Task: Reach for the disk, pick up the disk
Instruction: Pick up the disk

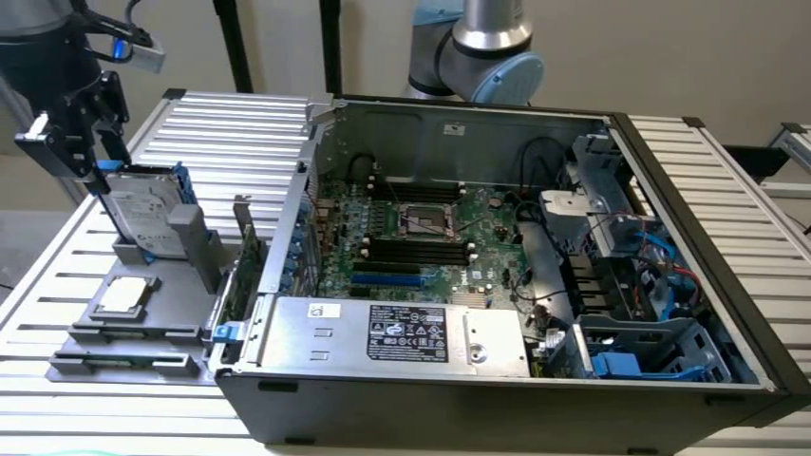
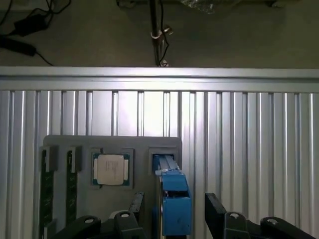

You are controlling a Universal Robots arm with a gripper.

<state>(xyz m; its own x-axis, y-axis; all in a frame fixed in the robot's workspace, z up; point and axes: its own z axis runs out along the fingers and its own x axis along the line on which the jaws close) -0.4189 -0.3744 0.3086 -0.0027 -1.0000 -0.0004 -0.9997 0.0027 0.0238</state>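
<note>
Pincer (image 1: 79, 152) is released, jaws spread. In the wrist view I see one finger (image 2: 137, 203) on each side of the disk (image 2: 173, 186), with a gap on both sides, so there is no contact I can make out. That view shows only the disk's narrow blue-bracketed top edge.

The exterior view gives me the rest. The disk (image 1: 137, 211) stands on edge with its labelled silver face showing. Its lower end sits in a slot of the grey holder (image 1: 152, 323) on the slatted worktop (image 1: 76, 404). The holder lies just beside the open computer case (image 1: 533, 133), on the exterior view's left. The pincer hangs at the disk's upper end.

The processor chip (image 1: 123, 295) lies flat in the same holder, near the disk but apart from it. In the wrist view the chip (image 2: 110, 169) sits in its square pocket, one pocket over from the disk. Two green memory sticks (image 2: 46, 186) stand in narrow slots beyond it.

The exterior view alone gives me the case interior: the motherboard (image 1: 419, 228) and the grey metal box (image 1: 380, 332) with a black-and-white sticker. The wrist view adds the floor past the worktop edge, with dark cables (image 2: 20, 27).
</note>
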